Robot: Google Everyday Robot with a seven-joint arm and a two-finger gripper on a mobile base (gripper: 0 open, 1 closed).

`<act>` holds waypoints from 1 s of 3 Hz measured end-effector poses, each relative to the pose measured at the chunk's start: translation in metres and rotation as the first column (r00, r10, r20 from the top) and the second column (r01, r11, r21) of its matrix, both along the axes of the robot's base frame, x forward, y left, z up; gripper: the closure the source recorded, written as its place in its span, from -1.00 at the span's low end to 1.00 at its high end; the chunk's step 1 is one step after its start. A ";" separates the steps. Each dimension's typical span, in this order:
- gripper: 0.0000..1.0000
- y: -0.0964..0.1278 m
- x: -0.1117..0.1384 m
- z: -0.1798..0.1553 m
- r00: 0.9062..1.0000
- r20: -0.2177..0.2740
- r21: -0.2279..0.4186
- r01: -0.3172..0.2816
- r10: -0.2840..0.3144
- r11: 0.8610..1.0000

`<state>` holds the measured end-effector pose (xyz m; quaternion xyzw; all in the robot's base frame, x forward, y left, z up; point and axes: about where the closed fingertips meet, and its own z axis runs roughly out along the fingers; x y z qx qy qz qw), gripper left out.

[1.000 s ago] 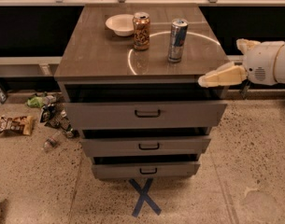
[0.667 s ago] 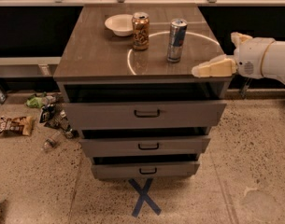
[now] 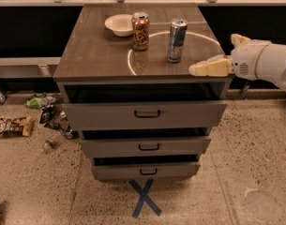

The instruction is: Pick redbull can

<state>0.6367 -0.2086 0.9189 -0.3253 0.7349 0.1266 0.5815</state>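
The redbull can (image 3: 176,40), tall, slim, silver and blue, stands upright on the right half of the brown cabinet top (image 3: 95,55). My gripper (image 3: 214,55) reaches in from the right at the top's right front corner, lower right of the can and apart from it. It is open and empty. One cream finger (image 3: 209,68) points left over the front edge and the other (image 3: 238,39) sits farther back. A shorter orange-brown can (image 3: 140,30) stands left of the redbull can.
A white bowl (image 3: 120,25) sits behind the orange-brown can. The cabinet has three drawers (image 3: 145,114) pulled slightly out. Snack bags and litter (image 3: 44,114) lie on the floor at left. A blue tape X (image 3: 143,198) marks the floor in front.
My gripper has moved left, from beside the cabinet to over its right front corner, closer to the redbull can. The cans and bowl have not moved.
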 end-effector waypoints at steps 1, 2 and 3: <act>-1.00 0.012 0.027 -0.008 0.999 0.012 0.059 0.030 -0.030 0.998; -1.00 0.021 0.045 -0.019 1.000 -0.009 0.096 0.021 -0.020 0.995; -1.00 0.036 0.061 -0.024 1.000 -0.006 0.121 -0.007 0.007 0.993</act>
